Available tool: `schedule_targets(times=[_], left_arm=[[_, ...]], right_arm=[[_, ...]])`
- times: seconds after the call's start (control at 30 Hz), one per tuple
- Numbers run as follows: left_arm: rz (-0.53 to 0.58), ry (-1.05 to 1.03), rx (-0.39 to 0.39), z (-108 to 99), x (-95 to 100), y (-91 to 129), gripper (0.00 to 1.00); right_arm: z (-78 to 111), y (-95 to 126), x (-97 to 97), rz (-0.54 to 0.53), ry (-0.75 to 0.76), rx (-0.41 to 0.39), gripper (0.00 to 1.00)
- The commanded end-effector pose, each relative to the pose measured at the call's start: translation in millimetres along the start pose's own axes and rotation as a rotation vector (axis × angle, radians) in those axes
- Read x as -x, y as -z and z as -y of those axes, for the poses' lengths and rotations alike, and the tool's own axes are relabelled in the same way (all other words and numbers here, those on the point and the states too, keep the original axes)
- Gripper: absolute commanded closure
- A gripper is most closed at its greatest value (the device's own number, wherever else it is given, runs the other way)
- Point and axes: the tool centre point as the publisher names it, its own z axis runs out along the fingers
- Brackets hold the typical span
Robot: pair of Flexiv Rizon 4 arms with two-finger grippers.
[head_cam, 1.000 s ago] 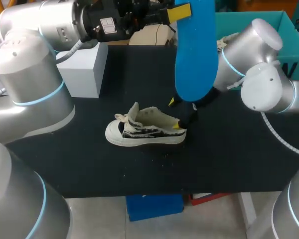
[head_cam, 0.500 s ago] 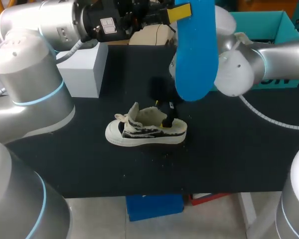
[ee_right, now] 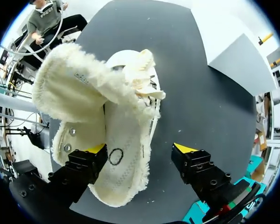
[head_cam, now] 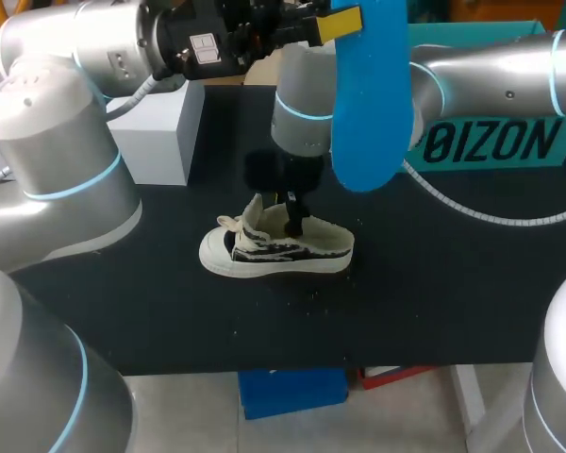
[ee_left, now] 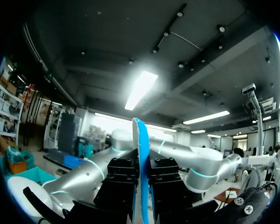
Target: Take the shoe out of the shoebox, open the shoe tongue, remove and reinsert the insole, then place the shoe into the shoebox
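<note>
Left fingers [ee_left: 141, 179] are pressed onto the blue insole [ee_left: 139, 140], which is pinched by one end and held aloft, upper middle of the head view. Right fingers [ee_right: 140, 149] are spread over the middle of the shoe [ee_right: 116, 140], one tip at the collar and the other above bare worktop [ee_right: 200, 102]. No clamp on the shoe is seen. The shoe is set upright at frame centre in the head view, tongue pulled out toward the toe.

Risks, judged:
- The shoe may be shoved or tipped by the right fingers, since nothing pins it down.
- The frayed collar or the laces may be snagged.
- The opening may be blocked if the tongue flops back.
- The insole may be twisted or dropped, as it is gripped at one end only.

Counted: one shoe, one insole, one teal shoebox [head_cam: 491, 142] at upper right, one white block [head_cam: 156, 132] at upper left, two sets of fingers.
</note>
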Motion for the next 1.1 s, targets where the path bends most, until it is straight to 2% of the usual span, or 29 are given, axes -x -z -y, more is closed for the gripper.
schedule_targets(times=[0.03,0.13,0.23,0.27,0.4,0.43,1.1], left_arm=[[0.003,-0.002,-0.001,-0.8,-0.5,-0.9,1.0],[0.003,-0.002,-0.001,-0.8,-0.5,-0.9,1.0],[0.003,-0.002,-0.001,-0.8,-0.5,-0.9,1.0],[0.003,-0.002,-0.001,-0.8,-0.5,-0.9,1.0],[0.003,-0.002,-0.001,-0.8,-0.5,-0.9,1.0],[0.003,-0.002,-0.001,-0.8,-0.5,-0.9,1.0],[0.003,-0.002,-0.001,-0.8,-0.5,-0.9,1.0]], right_arm=[[-3.4,-5.4,4.9,-0.008,-0.007,-0.144,0.23],[-2.6,-6.2,4.3,-0.012,-0.013,-0.143,0.25],[-0.2,-10.1,4.0,-0.018,-0.016,-0.145,0.41],[0.1,-11.0,3.6,-0.019,-0.016,-0.145,0.51],[0.8,-13.8,0.3,-0.028,-0.015,-0.15,0.64],[2.4,-15.2,0.2,-0.03,-0.013,-0.146,1.0],[2.4,-15.2,0.2,-0.03,-0.013,-0.146,1.0]])
